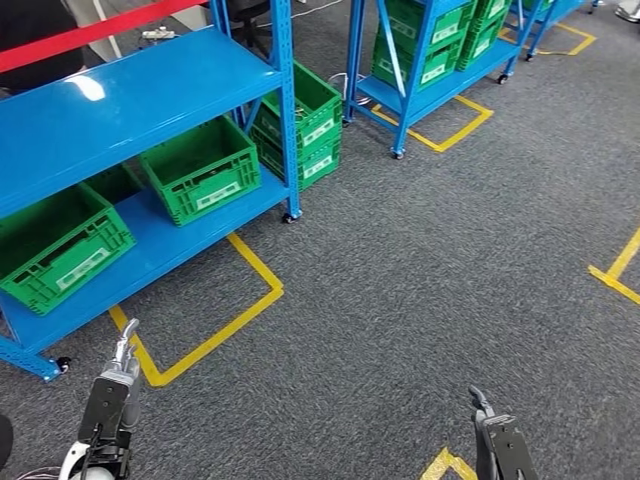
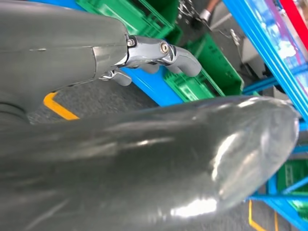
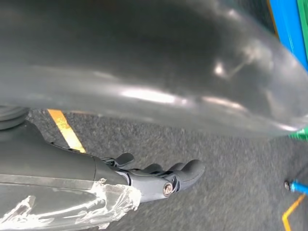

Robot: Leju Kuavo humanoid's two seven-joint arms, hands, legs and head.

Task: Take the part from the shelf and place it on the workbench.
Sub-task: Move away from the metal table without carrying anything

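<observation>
The left hand (image 1: 121, 375) rises from the lower left of the head view, fingers together and holding nothing; the left wrist view shows its fingers (image 2: 163, 52) reaching out, slightly bent, into free air in front of the shelf. The right hand (image 1: 490, 425) sits at the bottom edge, right of centre, also holding nothing, its fingers (image 3: 174, 174) extended side by side over bare carpet.

Just above the left hand, yellow floor tape (image 1: 226, 325) marks a corner bracket around the foot of the blue shelf (image 1: 151, 85), which fills the upper left. Its lower deck carries two green crates (image 1: 200, 168), one more (image 1: 56, 245) at the left edge; whether the part lies inside them cannot be told. More green crates (image 1: 302, 125) stand stacked on the floor beside the shelf's right post. A second blue rack (image 1: 430, 60) with crates stands at the top centre, with yellow tape around its foot too.

Grey carpet (image 1: 423, 280) spreads open from the centre to the right edge, crossed only by yellow tape (image 1: 615, 270) at far right and at the bottom edge beside the right hand.
</observation>
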